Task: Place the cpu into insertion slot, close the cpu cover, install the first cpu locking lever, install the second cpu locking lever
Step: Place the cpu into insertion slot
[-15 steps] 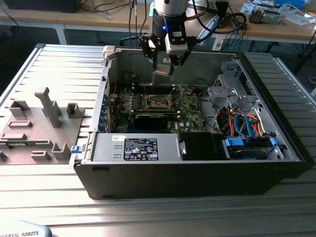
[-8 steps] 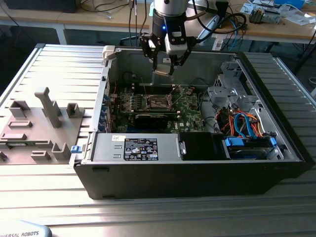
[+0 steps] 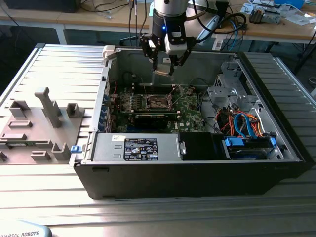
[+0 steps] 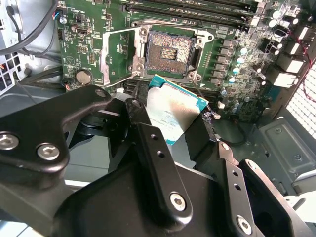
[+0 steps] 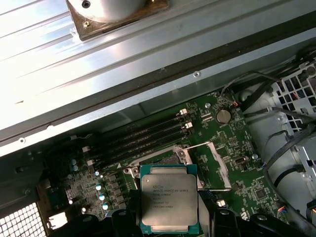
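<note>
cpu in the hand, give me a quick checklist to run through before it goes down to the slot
1. cpu gripped in the hand: ok, clamped by two opposite edges in both wrist views.
2. insertion slot empty: ok, its bare contact field shows.
3. cpu cover off the slot: ok, it lies swung open beside it.
4. cpu metal top facing away from the board: ok, the first wrist view looks onto the top.
5. cpu corners lined up with the slot: cannot tell.
6. cpu clear of the board: ok, in the exterior view the hand hangs above the open case.
</note>
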`<action>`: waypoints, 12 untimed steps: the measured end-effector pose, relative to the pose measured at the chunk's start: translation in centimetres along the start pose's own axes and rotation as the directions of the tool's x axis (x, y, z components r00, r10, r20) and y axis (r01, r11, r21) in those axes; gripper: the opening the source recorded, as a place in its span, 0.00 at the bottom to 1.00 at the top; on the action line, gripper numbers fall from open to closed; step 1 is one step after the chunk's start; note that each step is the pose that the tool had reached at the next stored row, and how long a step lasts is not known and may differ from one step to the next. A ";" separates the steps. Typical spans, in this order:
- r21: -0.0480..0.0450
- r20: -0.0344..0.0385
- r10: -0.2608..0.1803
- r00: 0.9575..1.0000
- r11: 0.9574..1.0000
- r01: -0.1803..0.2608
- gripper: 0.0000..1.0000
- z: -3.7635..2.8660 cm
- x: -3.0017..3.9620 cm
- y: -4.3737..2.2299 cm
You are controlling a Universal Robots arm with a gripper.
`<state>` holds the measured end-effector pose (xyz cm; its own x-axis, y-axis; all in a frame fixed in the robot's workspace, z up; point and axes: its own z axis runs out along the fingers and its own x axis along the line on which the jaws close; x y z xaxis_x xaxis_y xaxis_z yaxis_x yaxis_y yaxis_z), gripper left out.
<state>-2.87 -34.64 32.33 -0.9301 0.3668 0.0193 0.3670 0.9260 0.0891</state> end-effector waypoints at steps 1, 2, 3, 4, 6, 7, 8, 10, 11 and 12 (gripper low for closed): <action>0.000 0.000 0.001 1.000 1.000 -0.001 0.54 0.00 0.00 0.00; 0.000 0.000 0.002 1.000 1.000 -0.002 0.54 0.00 0.00 0.00; 0.000 0.000 0.003 1.000 1.000 -0.003 0.54 0.01 0.00 0.00; 0.000 0.000 0.004 1.000 1.000 -0.004 0.54 0.01 0.00 0.00; 0.000 0.001 0.006 1.000 1.000 -0.006 0.54 0.01 0.00 0.00; 0.000 0.001 0.007 1.000 1.000 -0.007 0.54 0.01 0.00 0.00; 0.000 0.001 0.008 1.000 1.000 -0.008 0.54 0.01 0.00 0.00; 0.000 0.001 0.010 1.000 1.000 -0.010 0.54 0.02 0.00 0.00; 0.000 0.001 0.011 1.000 1.000 -0.011 0.54 0.02 0.00 0.00; 0.000 0.001 0.012 1.000 1.000 -0.012 0.54 0.02 0.00 0.00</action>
<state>-2.87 -34.64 32.31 -0.9256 0.3780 0.0193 0.3782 0.9214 0.0892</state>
